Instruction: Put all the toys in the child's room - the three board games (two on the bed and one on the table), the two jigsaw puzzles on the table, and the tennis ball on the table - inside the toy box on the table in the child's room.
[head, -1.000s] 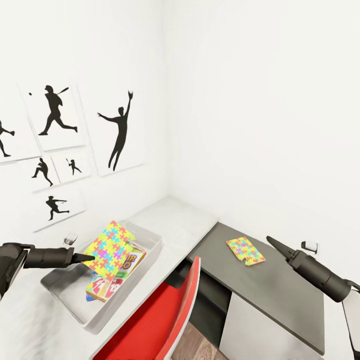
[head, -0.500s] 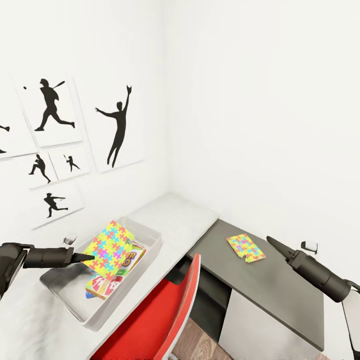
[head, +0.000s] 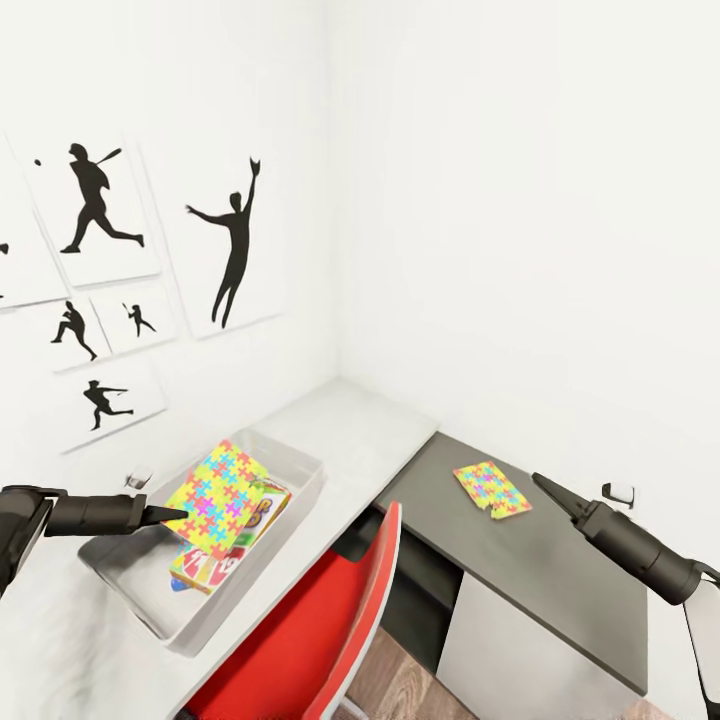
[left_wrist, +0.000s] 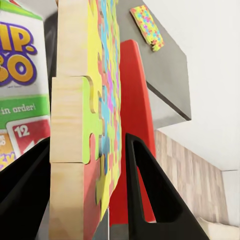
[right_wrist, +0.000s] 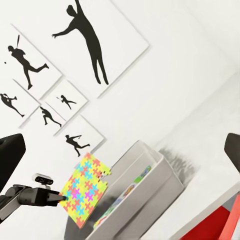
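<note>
View has tilted; nothing on desk moved. Left gripper pinches puzzle over toy box: lower flat, then release. Right gripper: open, empty.

The toy box is open from above, but the SKIP-BO box covers its far right floor. The red chair blocks the near side of the table. The far table corner is free.

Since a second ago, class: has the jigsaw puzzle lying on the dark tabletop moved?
No. The jigsaw puzzle keeps its place against the table edge; the camera shifted.
</note>
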